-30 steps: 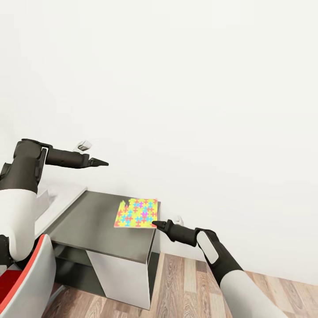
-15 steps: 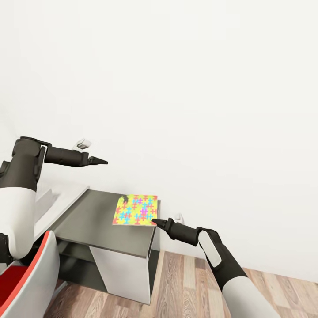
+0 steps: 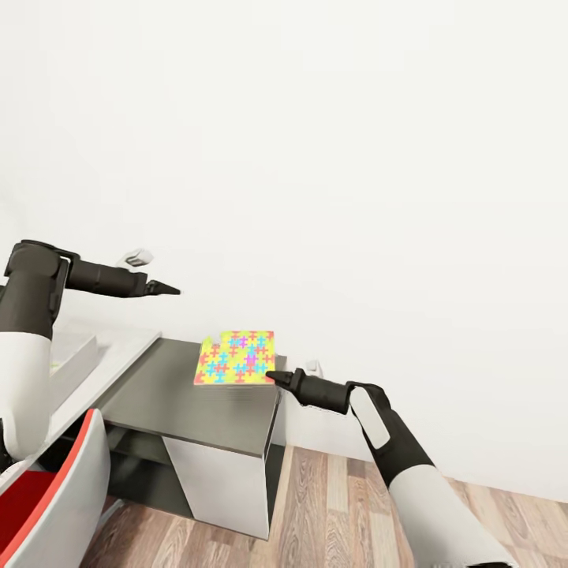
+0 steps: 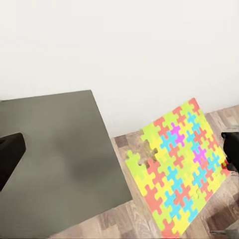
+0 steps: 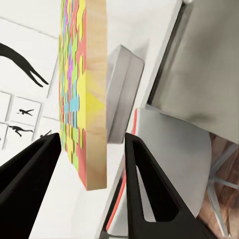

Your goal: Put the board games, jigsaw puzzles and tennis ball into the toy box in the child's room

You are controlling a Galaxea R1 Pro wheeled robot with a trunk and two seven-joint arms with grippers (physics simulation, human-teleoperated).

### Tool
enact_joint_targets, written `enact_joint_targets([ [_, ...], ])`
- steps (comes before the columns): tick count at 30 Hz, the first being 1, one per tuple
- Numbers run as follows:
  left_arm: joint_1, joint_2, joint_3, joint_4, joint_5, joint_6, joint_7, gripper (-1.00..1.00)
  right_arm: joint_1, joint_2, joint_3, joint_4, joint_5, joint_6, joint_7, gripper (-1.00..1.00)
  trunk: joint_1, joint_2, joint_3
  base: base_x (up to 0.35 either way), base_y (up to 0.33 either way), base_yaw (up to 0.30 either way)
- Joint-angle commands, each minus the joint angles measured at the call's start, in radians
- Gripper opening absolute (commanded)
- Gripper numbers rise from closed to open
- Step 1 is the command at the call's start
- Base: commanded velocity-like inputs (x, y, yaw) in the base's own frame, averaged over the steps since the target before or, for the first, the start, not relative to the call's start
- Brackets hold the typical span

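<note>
We see the right gripper [image 3: 270, 378] clamped on the thin, knobbly-edged multicoloured jigsaw puzzle [image 3: 237, 358], lifted flat over the desk's dark grey side unit [image 3: 189, 406]; the left gripper [image 3: 172, 290] looks wide open, empty.

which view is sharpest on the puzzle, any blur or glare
Left wrist view: jigsaw puzzle crisp, evenly lit, no glare. Right wrist view: its edge looms close between the right gripper fingers. Head view: small but sharp.
</note>
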Motion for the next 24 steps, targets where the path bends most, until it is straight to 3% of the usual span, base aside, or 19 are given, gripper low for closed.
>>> enact_joint_targets([
  [1, -0.001, 0.004, 0.001, -0.001, -0.010, 0.010, -0.010, 1.00, -0.004, 0.001, 0.000, 0.000, 0.003, 0.005, 0.001, -1.00, -0.003, 0.005, 0.001, 0.000, 0.000, 0.000],
  [6, -0.004, 0.044, 0.009, 0.004, -0.008, 0.010, -0.010, 1.00, -0.036, 0.004, 0.003, 0.000, 0.006, 0.022, 0.000, -1.00, -0.023, 0.040, 0.017, 0.000, 0.000, 0.000],
  [9, -0.004, 0.056, 0.010, 0.005, -0.008, 0.010, -0.010, 1.00, -0.045, 0.005, 0.004, 0.000, 0.006, 0.024, -0.001, -1.00, -0.034, 0.061, 0.026, 0.000, 0.000, 0.087],
  [19, -0.005, 0.126, 0.016, 0.012, 0.000, 0.010, -0.010, 1.00, -0.066, 0.018, 0.006, -0.001, 0.003, 0.026, -0.053, -1.00, -0.042, 0.075, 0.029, 0.000, 0.000, 0.262],
  [21, -0.005, 0.135, 0.030, 0.014, 0.000, 0.010, -0.010, 1.00, -0.071, 0.025, 0.007, -0.001, 0.004, 0.027, -0.055, -1.00, -0.042, 0.075, 0.029, 0.000, 0.000, 0.290],
  [24, -0.004, 0.143, 0.080, 0.023, -0.001, 0.010, -0.010, 1.00, -0.087, 0.033, 0.008, 0.000, 0.003, 0.027, -0.063, -1.00, -0.042, 0.075, 0.028, 0.000, 0.000, 0.290],
])
